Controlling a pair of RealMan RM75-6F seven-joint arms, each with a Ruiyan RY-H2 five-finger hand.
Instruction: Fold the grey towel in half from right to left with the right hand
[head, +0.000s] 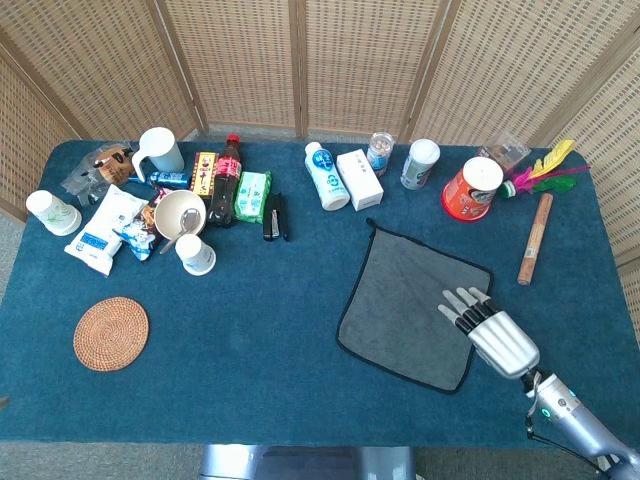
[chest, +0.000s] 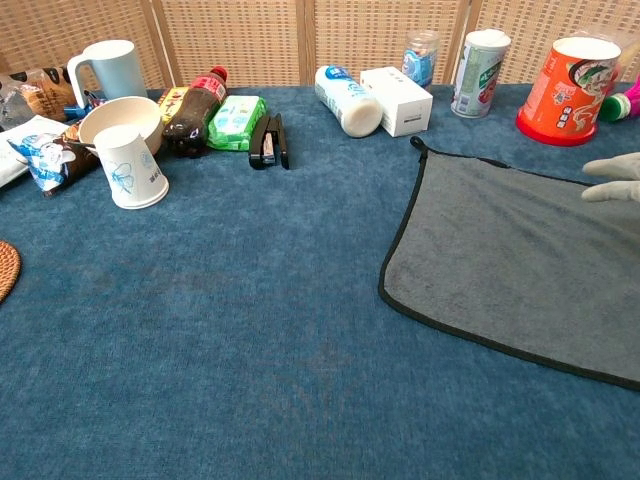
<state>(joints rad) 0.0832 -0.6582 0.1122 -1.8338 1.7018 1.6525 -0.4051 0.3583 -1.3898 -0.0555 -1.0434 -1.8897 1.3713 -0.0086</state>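
Note:
The grey towel (head: 405, 305) with a black hem lies flat and unfolded on the blue table, right of centre; the chest view shows the same towel (chest: 510, 255). My right hand (head: 490, 330) hovers over the towel's right edge, palm down, fingers stretched out and apart, holding nothing. In the chest view only the fingertips (chest: 612, 177) of that right hand enter from the right edge, above the towel. Whether they touch the cloth I cannot tell. My left hand shows in neither view.
Behind the towel stand a white bottle (head: 326, 176), a white box (head: 359, 178), a jar (head: 380, 152), a can (head: 420, 163) and an orange cup (head: 472, 188). A wooden stick (head: 534, 238) lies at right. Cups, a cola bottle (head: 224, 180), snacks and a woven coaster (head: 111, 333) fill the left.

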